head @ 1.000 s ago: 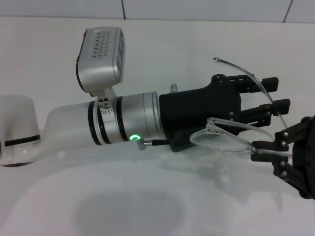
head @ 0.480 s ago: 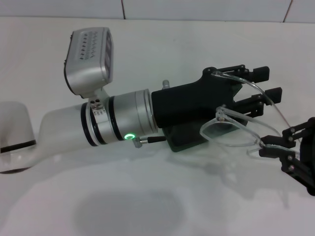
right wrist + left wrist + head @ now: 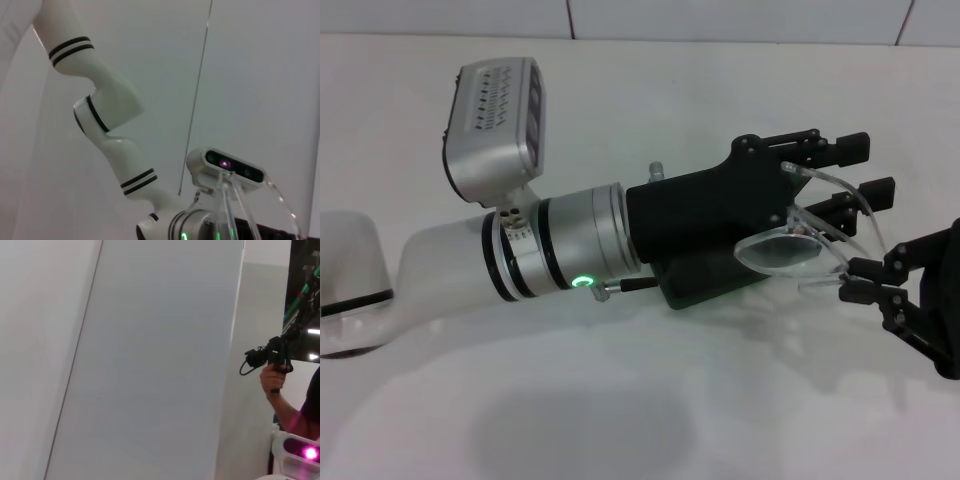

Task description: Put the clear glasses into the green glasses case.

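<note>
You see the clear glasses [image 3: 798, 247] held up off the white surface [image 3: 720, 100], lens tilted, one arm arcing upward; the right wrist view shows them too, close up.

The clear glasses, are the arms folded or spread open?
Spread: in the head view one arm of the clear glasses arcs away from the lens.

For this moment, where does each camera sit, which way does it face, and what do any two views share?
Head view: on the head, looking down at the white table; only the right gripper holds the clear glasses.
Left wrist view: on the left wrist, facing a wall panel and a person's hand; a white robot camera shows at the bottom right.
Right wrist view: on the right wrist, facing the left arm and the glasses.
Shared: head and right wrist views both show the glasses and left arm.
</note>
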Robot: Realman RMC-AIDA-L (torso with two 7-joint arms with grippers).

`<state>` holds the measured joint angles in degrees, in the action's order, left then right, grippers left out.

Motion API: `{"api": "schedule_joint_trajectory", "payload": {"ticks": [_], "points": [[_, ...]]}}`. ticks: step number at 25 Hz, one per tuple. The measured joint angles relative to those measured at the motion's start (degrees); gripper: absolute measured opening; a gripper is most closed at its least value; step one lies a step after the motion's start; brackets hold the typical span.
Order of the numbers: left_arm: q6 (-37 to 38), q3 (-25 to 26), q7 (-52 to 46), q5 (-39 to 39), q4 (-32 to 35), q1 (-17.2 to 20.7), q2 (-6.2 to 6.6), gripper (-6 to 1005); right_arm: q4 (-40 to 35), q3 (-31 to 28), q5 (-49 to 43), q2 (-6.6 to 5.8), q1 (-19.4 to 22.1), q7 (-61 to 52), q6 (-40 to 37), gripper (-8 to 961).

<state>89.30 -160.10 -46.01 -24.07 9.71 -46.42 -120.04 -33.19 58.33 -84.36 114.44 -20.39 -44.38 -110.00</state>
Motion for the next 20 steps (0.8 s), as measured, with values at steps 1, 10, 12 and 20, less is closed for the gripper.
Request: {"api": "schedule_joint_trajectory", "payload": {"ticks": [1,10,12,20], "points": [[0.00,0.01,0.14,-0.06,0.03,0.11,-0.01,508,0.04,-0.14,-0.01,-0.01,0.02,-0.17,0.12,59],[-0.37,0.01,0.75,-0.25,-0.06,0.46,-0.05,508,-0.06,-0.34,0.01,-0.02,0.14,-0.30,-0.24,59],[-0.54,0.47,0.75,-0.06,-0.26,0.55,-0.10,508,-0.07,-0.34,0.01,-0.02,0.14,-0.31,-0.44,58],[-3.34,3.69,2.71,-0.06,-0.32,2.41,-0.11,508,0.37,-1.34,0.54,-0.76,0.11,-0.81,-1.82,51]]}}
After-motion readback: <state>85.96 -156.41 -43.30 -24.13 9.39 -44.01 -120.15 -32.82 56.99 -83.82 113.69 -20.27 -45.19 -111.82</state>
